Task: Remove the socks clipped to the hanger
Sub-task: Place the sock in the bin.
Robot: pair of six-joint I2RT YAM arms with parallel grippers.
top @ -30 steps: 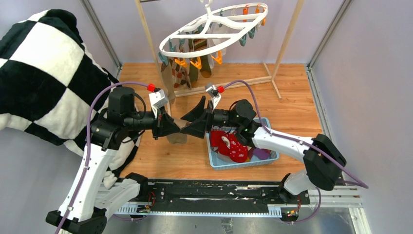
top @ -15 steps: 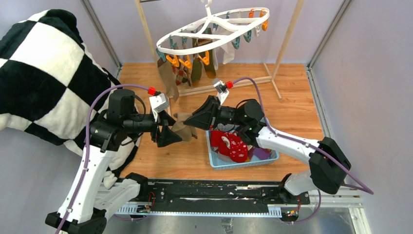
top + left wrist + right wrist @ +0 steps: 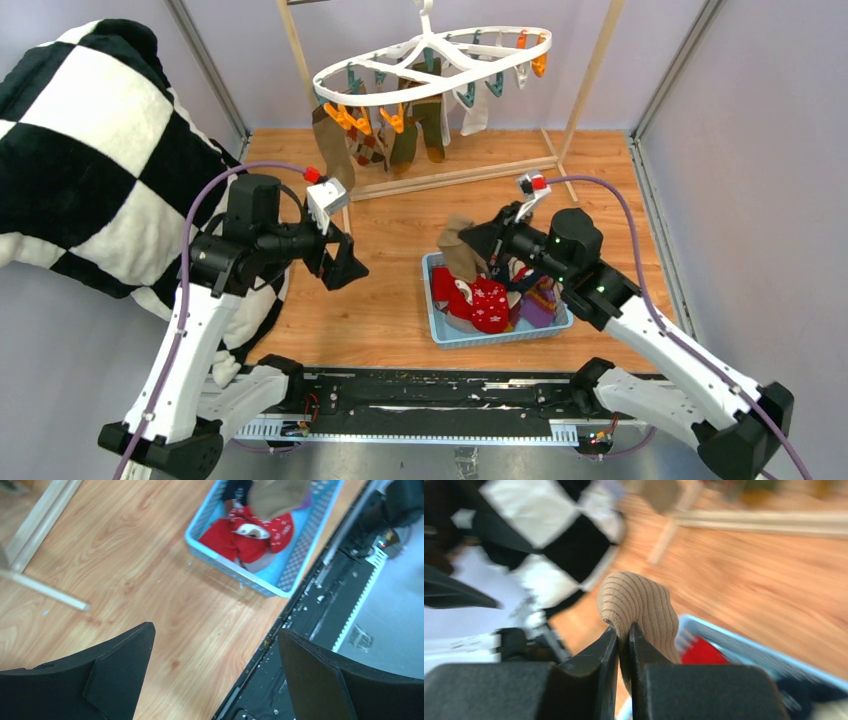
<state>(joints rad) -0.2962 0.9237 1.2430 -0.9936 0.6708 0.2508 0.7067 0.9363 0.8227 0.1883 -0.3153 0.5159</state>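
Here, one tan sock in right end effector

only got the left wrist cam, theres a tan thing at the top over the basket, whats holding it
observer: The right gripper is shut on it. It is a tan ribbed sock, pinched between the fingertips.
operator: is it lined up over the basket or off to one side
observer: From the top view it hangs over the far left corner of the blue basket, not the middle.
operator: anything left on the hanger, i cant see it at all
observer: Yes. The white hanger has clipped socks bunched along the left end and far side of its rim. I cannot count them exactly.
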